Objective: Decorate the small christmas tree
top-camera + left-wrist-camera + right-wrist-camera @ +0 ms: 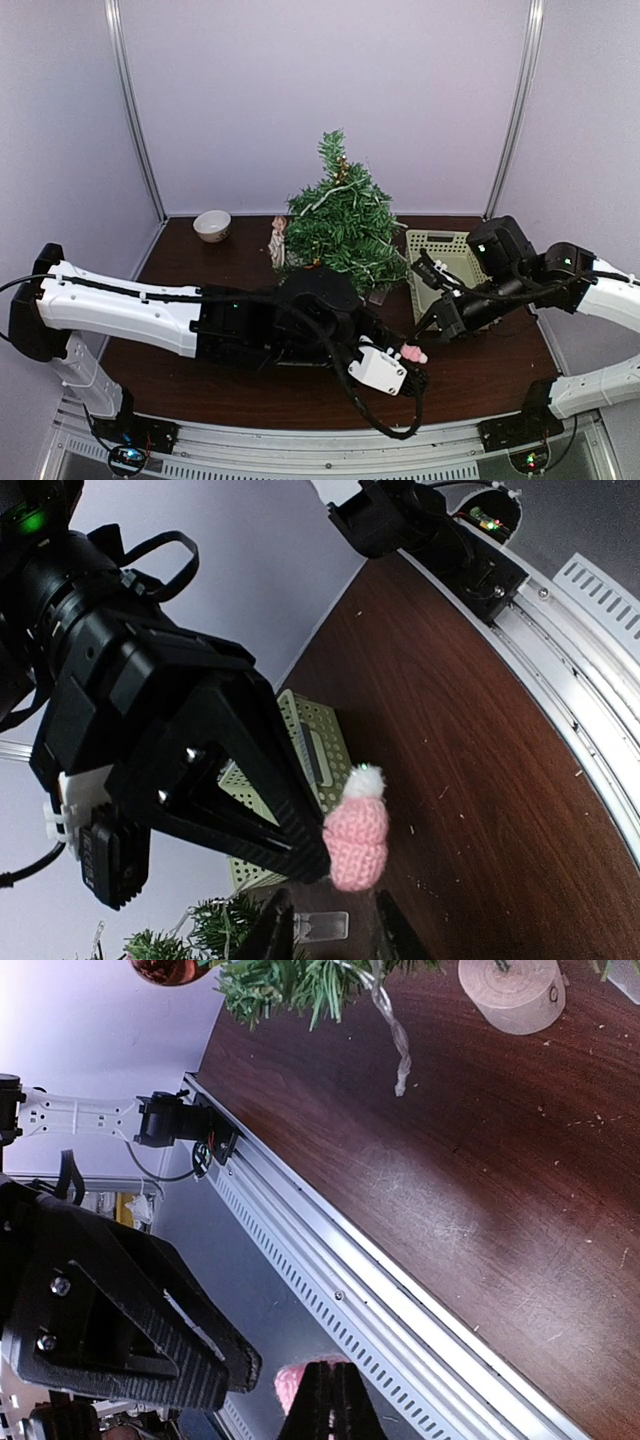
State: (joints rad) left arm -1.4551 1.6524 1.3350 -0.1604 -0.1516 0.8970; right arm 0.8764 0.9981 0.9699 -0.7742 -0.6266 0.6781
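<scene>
My right gripper (314, 853) is pinched shut on the pink hat (357, 830), above the near table (480, 740); my left gripper (335, 932) sits half open just beside, holding nothing I can see. Likely a handover. Next, carry the hat far-left to the tree (340, 215), mid-table, clearing the basket (445, 255) and near rail (590, 695).

Count for your record: one small christmas tree (340, 215), one pink knitted hat (357, 830), one white bowl (212, 225), one pale perforated basket (440, 262).

The black right gripper (331, 1372), jaws pressed together, hangs by the slotted aluminium rail (330, 1290) at the near edge. The small christmas tree's beige cylindrical base (510, 995) stands farther in.
</scene>
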